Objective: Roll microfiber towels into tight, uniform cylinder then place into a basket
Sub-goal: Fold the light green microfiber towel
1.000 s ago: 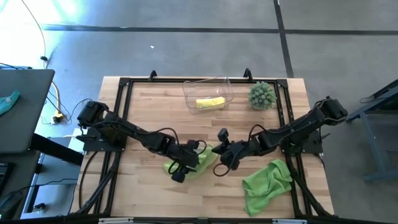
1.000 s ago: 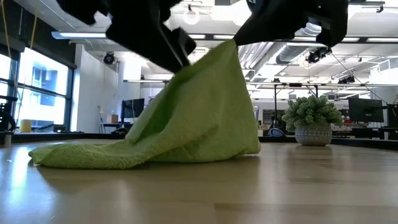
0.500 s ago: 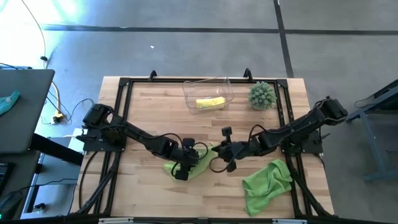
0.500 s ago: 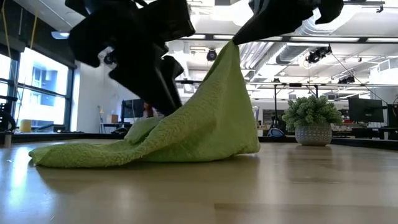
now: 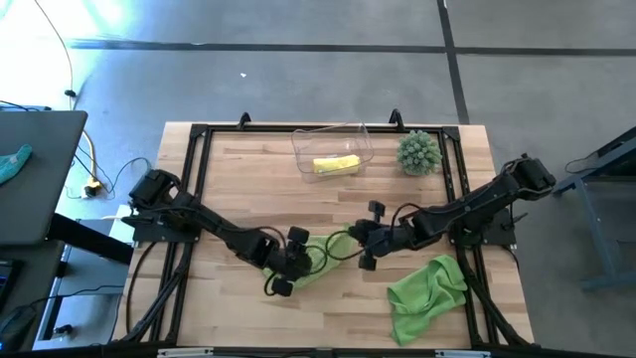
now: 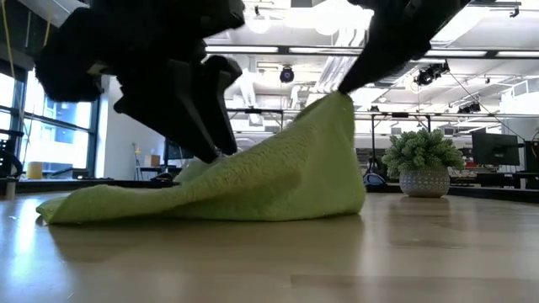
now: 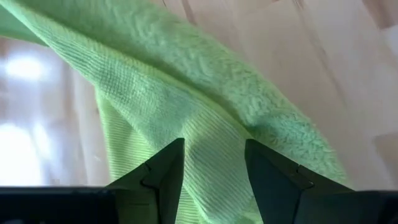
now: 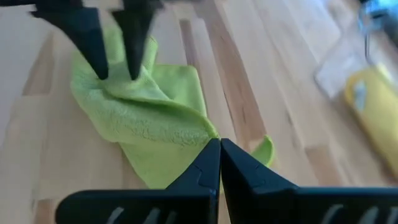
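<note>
Lime towel point(image 5: 320, 257) corner pinched by right claw point(image 5: 354, 240); left claw point(image 5: 294, 261) spread, straddling fold.

No lettering, label, brand mark or number can be read in any of the 4 views. The room behind the counter point(image 5: 328, 308) shows no legible sign either.
</note>
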